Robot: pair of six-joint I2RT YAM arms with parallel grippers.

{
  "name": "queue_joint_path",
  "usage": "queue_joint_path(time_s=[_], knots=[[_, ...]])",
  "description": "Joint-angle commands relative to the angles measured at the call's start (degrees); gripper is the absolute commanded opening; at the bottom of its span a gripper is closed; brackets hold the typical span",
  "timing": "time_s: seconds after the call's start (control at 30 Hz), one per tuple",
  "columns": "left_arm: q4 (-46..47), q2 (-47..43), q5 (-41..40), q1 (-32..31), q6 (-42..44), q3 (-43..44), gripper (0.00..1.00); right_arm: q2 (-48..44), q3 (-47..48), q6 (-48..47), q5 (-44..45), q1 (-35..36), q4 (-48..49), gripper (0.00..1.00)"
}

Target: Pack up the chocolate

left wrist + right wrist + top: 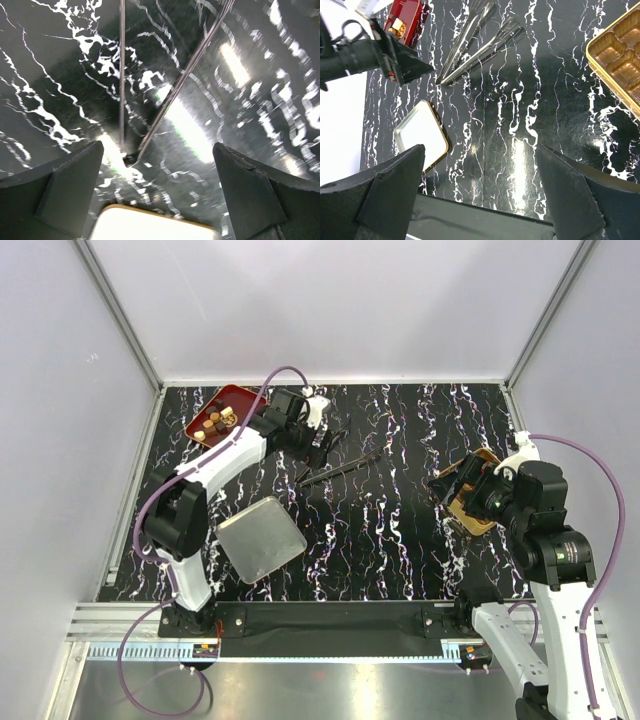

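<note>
The chocolate [217, 422] is several small brown and tan pieces on a red tray [236, 397] at the far left of the table; the right wrist view also shows the chocolate [397, 27]. My left gripper [322, 445] hovers right of the tray, above the near end of thin metal tongs [340, 468]. In its wrist view the left gripper [156, 150] is open and empty, with the tongs [172, 97] lying on the table ahead. My right gripper [480, 150] is open and empty, beside the gold compartmented box [620, 55].
A silver lid [262, 538] with a gold rim lies face down near the left arm's base, and the lid [150, 225] edges into the left wrist view. The gold box [478, 515] sits at the right, partly under the right wrist. White walls enclose the black marbled table [400, 530].
</note>
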Motion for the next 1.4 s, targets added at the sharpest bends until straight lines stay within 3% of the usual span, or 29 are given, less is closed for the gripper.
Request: queue_joint_path(time_s=[0.0, 0.23, 0.33, 1.07, 1.2, 1.37], knots=[[0.0, 2.0, -0.1, 0.1, 10.3, 1.4, 0.99, -0.5, 0.2, -0.3, -2.0, 0.5, 2.0, 1.00], [-2.2, 9.6, 3.9, -0.1, 18.1, 6.6, 0.99, -0.2, 1.2, -0.9, -3.4, 0.3, 2.4, 1.00], [-3.5, 13.2, 1.6, -1.2, 19.2, 9.2, 0.99, -0.5, 0.6, -1.3, -3.1, 0.4, 2.7, 1.00], [1.3, 21.6, -6.6, -3.6, 18.0, 10.1, 0.91, 0.9, -1.0, -1.8, -2.6, 0.4, 4.2, 1.00], [0.9, 21.5, -6.7, -3.8, 17.6, 10.0, 0.84, 0.9, -1.0, -1.9, -2.5, 0.4, 4.0, 1.00], [1.5, 18.8, -5.8, -4.0, 15.9, 7.9, 0.68, 0.4, -1.2, -1.1, -3.2, 0.4, 4.2, 1.00]])
